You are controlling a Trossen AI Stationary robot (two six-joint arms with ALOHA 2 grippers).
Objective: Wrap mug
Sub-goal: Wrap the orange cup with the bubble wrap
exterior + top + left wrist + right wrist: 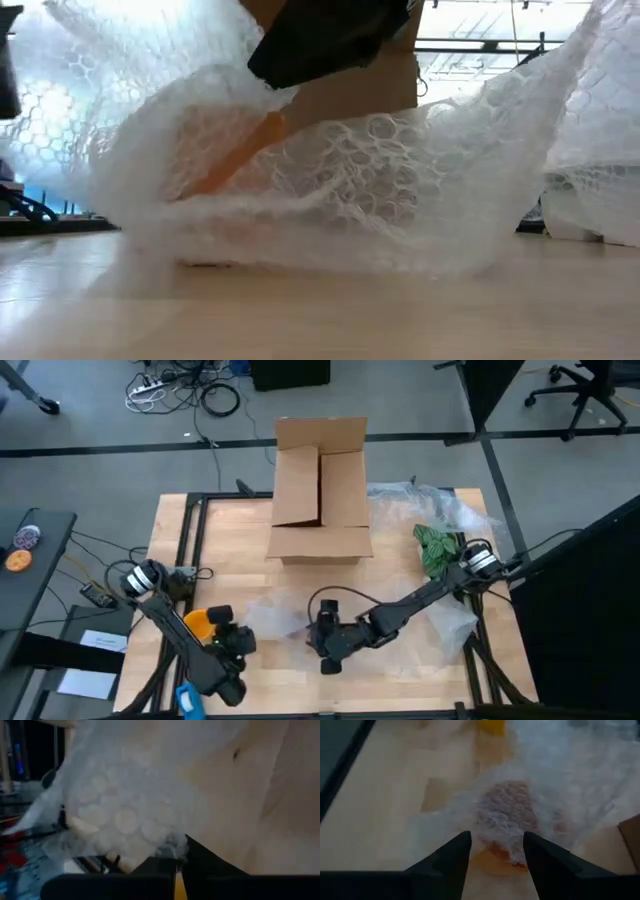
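From overhead I have the left gripper (243, 643) low at the near left of the table (170, 550), with the mug (198, 623) showing as an orange patch just beside it, partly covered by the arm. Its wrist camera shows the dark fingers (200, 862) pinched on an edge of the bubble wrap (125, 815), a sliver of yellow between them at the frame's edge; most of that picture is filled by the sheet, so I can't make out anything past it.

The right gripper (328, 643) is near the table's middle front, over the same clear sheet (280, 615), which is hard to trace from above against the pale wood. In its wrist view the two fingers (451, 857) stand apart with nothing between them, hovering above wrap (520, 815) that veils a reddish-orange blur I can't identify; a cut-off yellow bit (492, 725) sits at the far edge.

At table height the wrap (380, 190) billows across nearly everything. An orange shape (235, 155) shows through it, probably the mug, though its outline is lost. A dark gripper part (325, 35) comes down from above; I can't tell which arm it belongs to.

Behind, the cardboard box (320, 490) stands open, with more plastic (440, 505) and a green leafy thing (435, 548) to its right
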